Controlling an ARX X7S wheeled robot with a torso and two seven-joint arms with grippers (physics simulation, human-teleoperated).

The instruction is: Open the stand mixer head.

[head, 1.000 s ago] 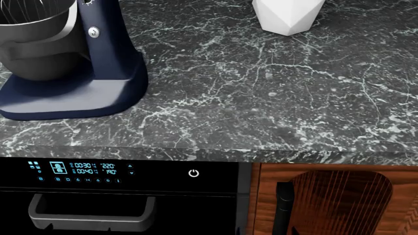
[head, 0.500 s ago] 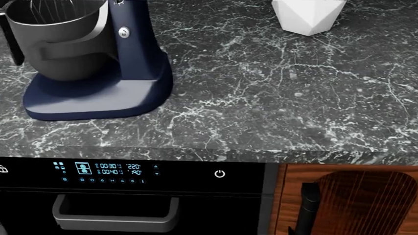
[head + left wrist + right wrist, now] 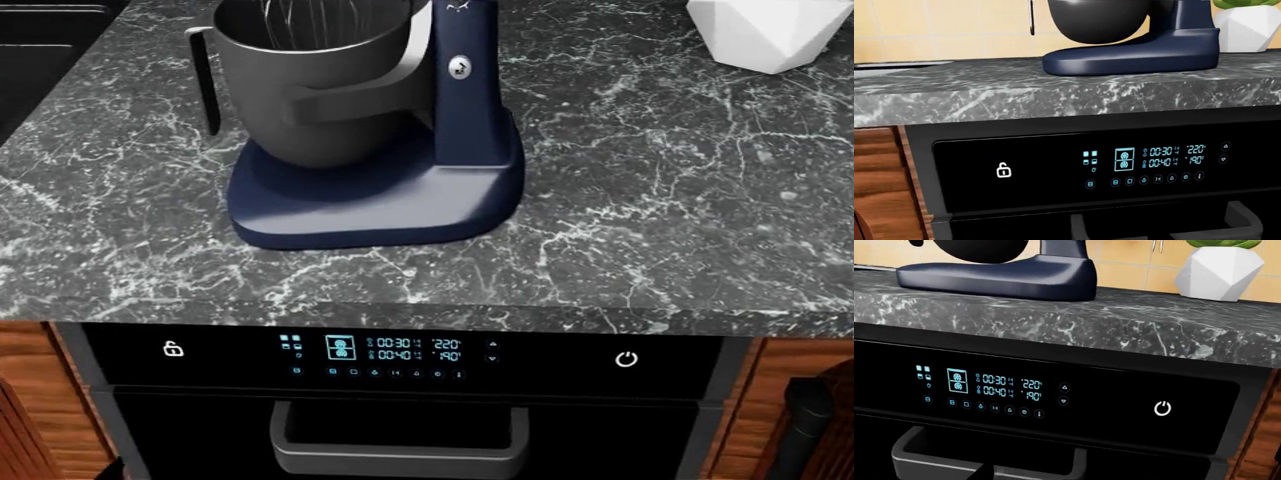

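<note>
Of the claws only dark fingertips are in sight, so their state I cannot tell; above the bowl (image 3: 314, 90), the mixer's head, unseen, probably lifts stiffly by its front.

A navy-blue mixer base (image 3: 374, 205) stands on the dark marbled countertop (image 3: 641, 210), carrying a dark grey handled bowl (image 3: 314, 85) with whisk wires (image 3: 300, 22) visible inside it and a navy-blue column (image 3: 463, 85) just beside the bowl; the mixer head itself lies beyond the upper edge of the view. A white faceted pot (image 3: 767, 30) sits on the countertop, well apart from the mixer. Below the counter edge, a black oven panel (image 3: 400, 355) shows a lit display (image 3: 380, 350), a power symbol (image 3: 626, 359) and a padlock symbol (image 3: 174, 349), with a grey oven handle (image 3: 398, 440) beneath and wooden cabinet fronts (image 3: 27, 400) at either side.
</note>
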